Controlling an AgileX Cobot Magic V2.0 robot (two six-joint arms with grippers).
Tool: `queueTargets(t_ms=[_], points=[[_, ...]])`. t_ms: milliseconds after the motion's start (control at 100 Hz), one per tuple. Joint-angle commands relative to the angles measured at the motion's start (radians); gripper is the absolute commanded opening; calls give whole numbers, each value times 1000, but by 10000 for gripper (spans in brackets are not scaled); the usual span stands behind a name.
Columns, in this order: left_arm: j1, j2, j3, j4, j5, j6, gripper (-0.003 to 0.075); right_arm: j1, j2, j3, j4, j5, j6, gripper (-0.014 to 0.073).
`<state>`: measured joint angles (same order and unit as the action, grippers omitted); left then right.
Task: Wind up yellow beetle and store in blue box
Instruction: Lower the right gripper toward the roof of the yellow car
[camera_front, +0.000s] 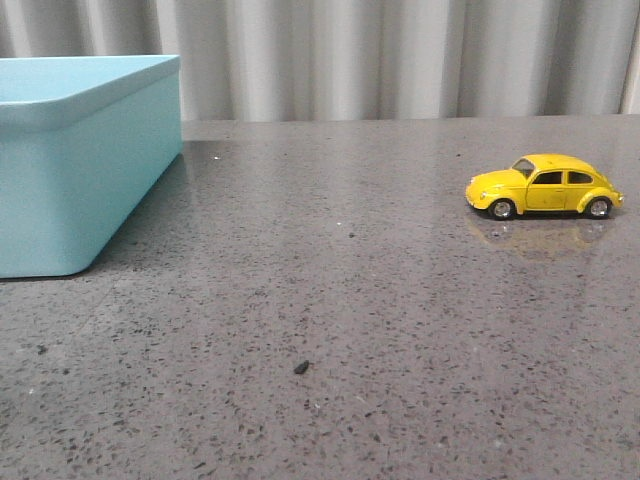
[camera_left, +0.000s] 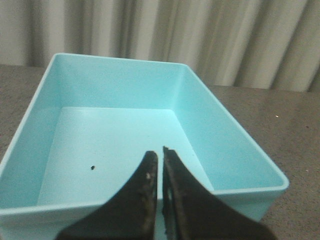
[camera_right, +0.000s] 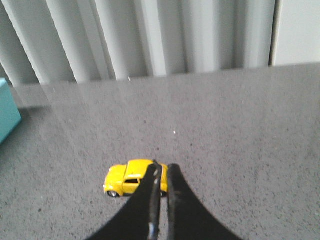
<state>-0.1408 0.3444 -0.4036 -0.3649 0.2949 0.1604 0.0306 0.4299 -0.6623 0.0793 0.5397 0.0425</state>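
Note:
The yellow beetle (camera_front: 543, 186) stands on its wheels on the grey table at the right, nose pointing left. It also shows in the right wrist view (camera_right: 128, 178), partly behind my right gripper (camera_right: 163, 166), which is shut and empty, held above and short of the car. The blue box (camera_front: 70, 170) stands at the far left of the table. In the left wrist view the box (camera_left: 75, 85) is open and holds only a small dark speck. My left gripper (camera_left: 160, 152) is shut and empty, above the box's near rim. Neither gripper shows in the front view.
The grey speckled tabletop (camera_front: 330, 300) runs back to a pale pleated curtain (camera_front: 400, 55). A small dark crumb (camera_front: 300, 367) lies on the table near the front middle. A corner of the blue box (camera_right: 7, 112) shows at the edge of the right wrist view.

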Motion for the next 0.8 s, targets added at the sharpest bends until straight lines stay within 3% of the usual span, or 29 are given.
queueTargets(t_ms=[0, 120, 510, 790], points=[[-49, 38, -67, -3, -22, 22, -21, -5, 103, -110, -20, 26, -43, -41], [-103, 66, -82, -9, -8, 22, -21, -5, 230, -235, -18, 168, -153, -41], [-133, 85, -67, -10, -22, 22, -21, 124, 694, -635, -16, 583, -157, -41], [-133, 85, 9, 31, -25, 22, -21, 175, 962, -810, -6, 638, -153, -41]])
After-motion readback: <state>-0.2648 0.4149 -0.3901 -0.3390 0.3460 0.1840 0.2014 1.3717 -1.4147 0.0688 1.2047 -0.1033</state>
